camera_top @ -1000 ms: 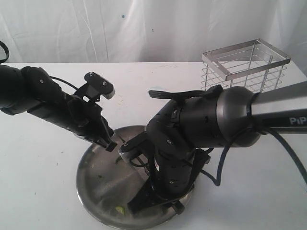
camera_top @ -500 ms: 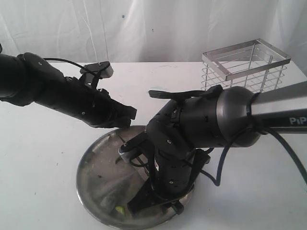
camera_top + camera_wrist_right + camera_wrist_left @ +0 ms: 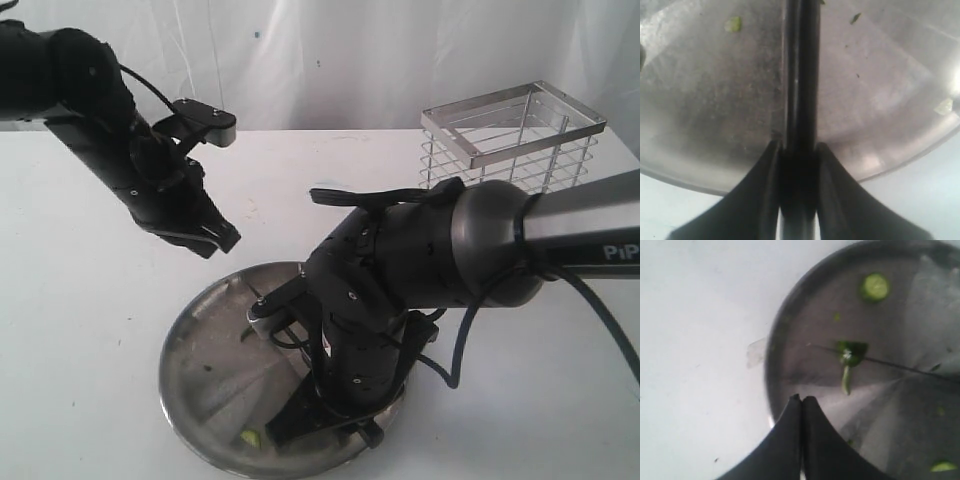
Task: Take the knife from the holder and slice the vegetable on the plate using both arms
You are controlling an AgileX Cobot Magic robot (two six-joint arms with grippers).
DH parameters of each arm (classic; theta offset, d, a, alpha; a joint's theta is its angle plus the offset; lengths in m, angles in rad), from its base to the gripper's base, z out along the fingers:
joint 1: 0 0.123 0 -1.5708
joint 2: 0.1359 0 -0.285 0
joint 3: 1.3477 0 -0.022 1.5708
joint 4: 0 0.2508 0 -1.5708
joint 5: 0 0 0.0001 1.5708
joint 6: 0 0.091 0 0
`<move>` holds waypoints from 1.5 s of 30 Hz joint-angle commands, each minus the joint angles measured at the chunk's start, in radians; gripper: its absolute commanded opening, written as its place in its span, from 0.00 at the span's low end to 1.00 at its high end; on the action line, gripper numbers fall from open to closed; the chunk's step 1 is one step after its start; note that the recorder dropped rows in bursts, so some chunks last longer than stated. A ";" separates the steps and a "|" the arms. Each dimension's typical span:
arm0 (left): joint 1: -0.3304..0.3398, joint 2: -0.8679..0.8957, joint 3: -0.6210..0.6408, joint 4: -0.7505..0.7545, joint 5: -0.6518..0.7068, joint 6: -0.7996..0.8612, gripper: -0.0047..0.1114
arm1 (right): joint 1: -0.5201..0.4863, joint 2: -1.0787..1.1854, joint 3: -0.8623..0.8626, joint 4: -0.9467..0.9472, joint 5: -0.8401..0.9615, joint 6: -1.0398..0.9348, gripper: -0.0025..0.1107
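Bench (image 3: 90, 330) white, carrying plate (image 3: 195, 350) and holder (image 3: 515, 135) well apart. Right pincer (image 3: 799, 145) clamped on knife (image 3: 800, 75), low over plate. Left pincer (image 3: 801, 402) pressed together, raised above plate's rim. Vegetable (image 3: 849, 357) lying mid-plate, round slice (image 3: 875, 286) nearby.

2 black arms (image 3: 120, 140) | grey-silver section (image 3: 500, 240) | black cables | tapered black fingers (image 3: 790, 440)
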 commanded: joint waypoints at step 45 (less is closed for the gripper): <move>-0.077 0.188 0.010 -0.128 -0.235 0.021 0.04 | 0.001 -0.001 -0.008 0.005 0.004 0.025 0.02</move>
